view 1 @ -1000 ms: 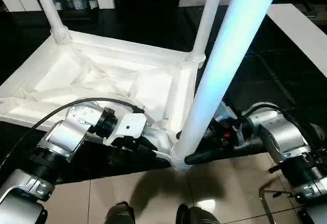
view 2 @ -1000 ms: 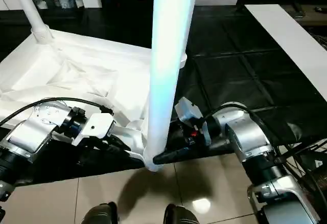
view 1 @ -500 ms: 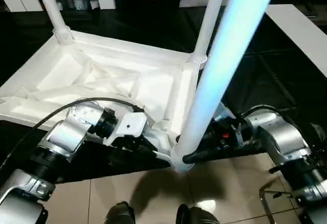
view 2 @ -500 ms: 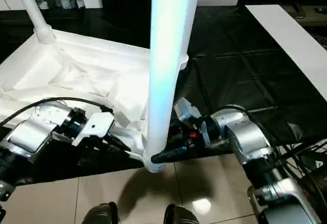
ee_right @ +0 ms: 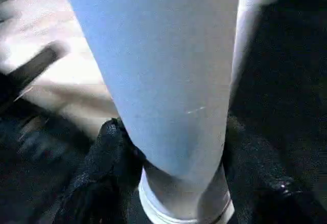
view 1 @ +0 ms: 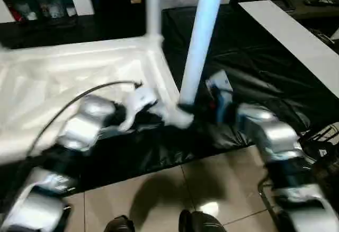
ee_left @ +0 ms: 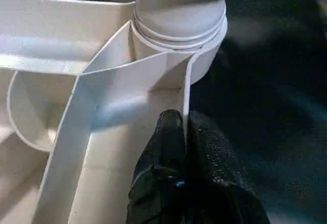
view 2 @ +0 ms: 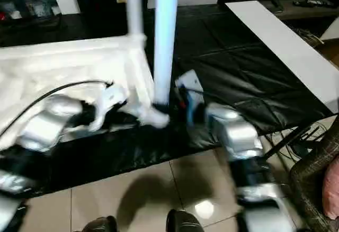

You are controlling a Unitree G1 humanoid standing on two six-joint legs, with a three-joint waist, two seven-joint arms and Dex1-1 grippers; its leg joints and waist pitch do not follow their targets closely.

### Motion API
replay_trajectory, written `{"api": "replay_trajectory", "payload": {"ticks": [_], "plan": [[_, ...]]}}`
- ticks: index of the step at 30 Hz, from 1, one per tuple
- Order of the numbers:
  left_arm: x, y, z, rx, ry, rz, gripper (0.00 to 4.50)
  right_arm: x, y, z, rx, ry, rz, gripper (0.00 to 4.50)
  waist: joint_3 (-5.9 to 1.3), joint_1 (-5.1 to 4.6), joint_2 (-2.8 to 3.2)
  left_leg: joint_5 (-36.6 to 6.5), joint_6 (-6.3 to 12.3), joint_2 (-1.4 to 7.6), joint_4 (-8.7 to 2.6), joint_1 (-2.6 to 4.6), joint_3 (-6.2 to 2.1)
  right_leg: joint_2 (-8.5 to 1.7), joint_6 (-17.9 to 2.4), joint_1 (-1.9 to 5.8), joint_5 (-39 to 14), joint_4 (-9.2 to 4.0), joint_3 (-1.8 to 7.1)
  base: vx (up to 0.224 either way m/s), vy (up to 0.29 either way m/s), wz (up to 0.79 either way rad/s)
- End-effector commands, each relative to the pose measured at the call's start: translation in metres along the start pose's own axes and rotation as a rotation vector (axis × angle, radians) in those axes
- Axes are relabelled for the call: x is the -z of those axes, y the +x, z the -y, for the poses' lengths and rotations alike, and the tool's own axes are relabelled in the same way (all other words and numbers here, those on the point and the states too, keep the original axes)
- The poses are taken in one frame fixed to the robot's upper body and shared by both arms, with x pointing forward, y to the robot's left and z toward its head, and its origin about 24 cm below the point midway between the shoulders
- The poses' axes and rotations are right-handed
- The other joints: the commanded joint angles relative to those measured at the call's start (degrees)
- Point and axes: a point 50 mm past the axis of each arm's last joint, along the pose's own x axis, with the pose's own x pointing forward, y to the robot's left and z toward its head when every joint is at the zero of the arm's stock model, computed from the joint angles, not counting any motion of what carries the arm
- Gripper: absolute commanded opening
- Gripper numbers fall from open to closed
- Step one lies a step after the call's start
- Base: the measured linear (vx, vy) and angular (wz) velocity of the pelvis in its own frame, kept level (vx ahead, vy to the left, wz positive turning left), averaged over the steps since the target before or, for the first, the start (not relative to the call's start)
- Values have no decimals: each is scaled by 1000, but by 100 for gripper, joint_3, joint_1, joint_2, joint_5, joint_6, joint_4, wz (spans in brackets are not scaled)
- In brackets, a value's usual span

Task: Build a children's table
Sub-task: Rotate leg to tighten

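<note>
Upright, leg pinched by right gripper, left gripper clamping tabletop rim.

- My table top is white, with plain white ribs underneath.
- The leg at 12 o'clock looks pale blue.
- My fingers are black, my forearms shiny silver.
- The mat is black.
- The floor tiles are beige with thin dark lines.
</note>
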Motion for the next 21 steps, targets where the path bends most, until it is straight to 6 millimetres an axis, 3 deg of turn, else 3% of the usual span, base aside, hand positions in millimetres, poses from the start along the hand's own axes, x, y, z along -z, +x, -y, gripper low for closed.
{"api": "replay_trajectory", "payload": {"ticks": [1,3,4,9,10,12,16,18,20,21], "plan": [[-14,16,8,-51,-26,44,0,27,19,-22,20,79,-123,206,-349,69,26,-1147,69,80,-349,5,-50,-424,-790,265,-2263,-561,320,0,0,0],[-15,17,7,-62,-29,44,0,27,20,-23,26,79,-123,206,-353,83,35,-1115,108,83,-349,20,-40,-415,-855,262,-2015,-549,325,0,0,0],[-16,19,8,-71,-30,42,0,25,22,-28,28,90,-83,257,-355,84,41,-1054,149,77,-360,-4,-36,-403,-923,288,-1725,-520,328,0,0,0],[-13,17,10,-66,-1,27,0,20,18,-26,23,80,-30,289,-343,96,42,-1151,159,96,-382,-6,-46,-426,-881,301,-1871,-544,326,0,0,0],[-11,14,10,-55,13,29,0,18,15,-23,17,72,-6,305,-349,97,73,-1162,137,105,-386,-2,-52,-432,-901,301,-1826,-537,327,0,0,0],[-10,12,10,-41,24,33,0,17,12,-20,9,70,9,316,-358,93,63,-1133,142,100,-382,-9,-48,-421,-931,310,-1668,-528,329,0,0,0],[0,2,10,20,69,25,0,13,-5,-7,-91,-23,41,349,-409,97,62,-711,289,104,-350,-42,-44,-409,-1191,391,-646,-424,327,0,0,0],[2,1,9,24,73,21,0,13,-7,-6,-113,-40,43,361,-427,90,90,-518,371,102,-333,-44,-35,-394,-1301,387,-236,-377,327,0,0,0],[6,-5,9,69,109,24,0,11,-15,-2,-188,-54,41,381,-490,83,58,10,630,69,-269,-94,-28,-372,-1538,452,901,-248,335,0,0,0],[8,-10,9,111,143,29,0,10,-23,0,-264,-86,32,381,-485,76,52,61,719,68,-263,-95,-19,-367,-1593,444,1098,-237,333,0,0,0]]}}
